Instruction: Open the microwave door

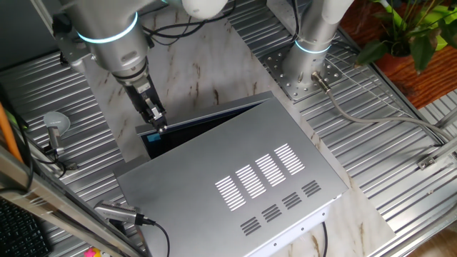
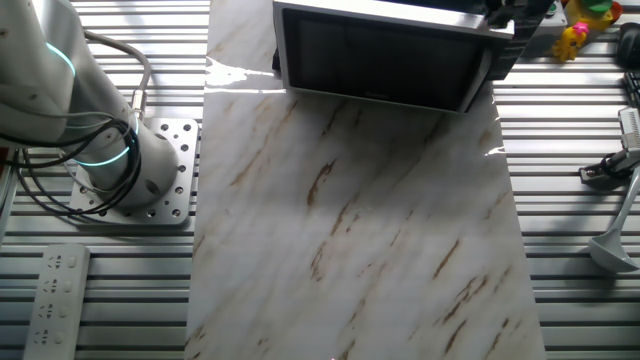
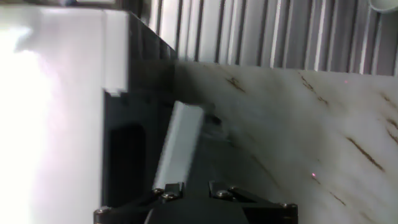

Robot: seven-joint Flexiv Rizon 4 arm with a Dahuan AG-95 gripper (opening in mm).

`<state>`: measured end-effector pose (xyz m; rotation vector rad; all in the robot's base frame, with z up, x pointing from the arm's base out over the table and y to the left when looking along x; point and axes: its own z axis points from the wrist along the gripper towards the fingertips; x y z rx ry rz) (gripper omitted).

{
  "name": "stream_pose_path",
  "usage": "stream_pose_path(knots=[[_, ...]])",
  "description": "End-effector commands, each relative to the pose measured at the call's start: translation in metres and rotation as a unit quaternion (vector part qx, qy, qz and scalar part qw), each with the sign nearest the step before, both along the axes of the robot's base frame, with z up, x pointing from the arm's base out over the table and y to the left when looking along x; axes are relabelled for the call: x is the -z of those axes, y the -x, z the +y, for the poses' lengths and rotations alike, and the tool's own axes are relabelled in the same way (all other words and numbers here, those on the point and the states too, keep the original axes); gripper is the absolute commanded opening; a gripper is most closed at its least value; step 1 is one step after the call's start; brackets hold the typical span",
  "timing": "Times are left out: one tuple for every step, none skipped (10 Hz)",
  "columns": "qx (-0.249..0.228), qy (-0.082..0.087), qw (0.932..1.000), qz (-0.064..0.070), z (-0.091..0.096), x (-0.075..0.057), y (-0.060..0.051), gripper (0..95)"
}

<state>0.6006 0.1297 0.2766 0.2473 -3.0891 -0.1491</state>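
The microwave is a big silver box with white vent slots, lying on the marble board. The microwave door stands slightly ajar, with a dark wedge-shaped gap at its left end. My gripper points down at that free end of the door, its tips at the gap. In the hand view the door's silver edge runs up from my left finger, with the box to the left. My gripper has a narrow gap between its fingers and nothing shows in it. The other fixed view shows the door's dark front.
A second arm's base stands behind the microwave; it also shows in the other fixed view. A plant is at the far right. A ladle, a power strip and a yellow toy lie around the board.
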Motion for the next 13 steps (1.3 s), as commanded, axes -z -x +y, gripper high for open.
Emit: stream_pose_path(knots=[[-0.007,0.0,1.0,-0.004,-0.004,0.006,-0.003,38.0],[-0.01,0.0,0.9999,-0.005,-0.005,0.008,-0.003,38.0],[-0.012,0.001,0.9999,-0.006,-0.006,0.01,-0.004,38.0],[-0.015,0.003,0.9999,-0.006,-0.007,0.01,-0.003,38.0],[-0.019,0.005,0.9998,-0.006,-0.01,0.011,-0.001,38.0],[-0.023,0.006,0.9997,-0.007,-0.013,0.011,0.001,38.0],[-0.029,0.006,0.9995,-0.009,-0.018,0.012,0.005,38.0],[-0.033,0.007,0.9994,-0.01,-0.022,0.013,0.007,38.0],[-0.039,0.007,0.9992,-0.011,-0.028,0.013,0.01,38.0],[-0.044,0.007,0.9989,-0.012,-0.034,0.012,0.013,38.0],[-0.048,0.007,0.9988,-0.013,-0.039,0.011,0.014,38.0],[-0.047,0.005,0.9988,-0.014,-0.042,0.011,0.015,38.0],[-0.045,0.003,0.9989,-0.013,-0.043,0.011,0.015,38.0]])
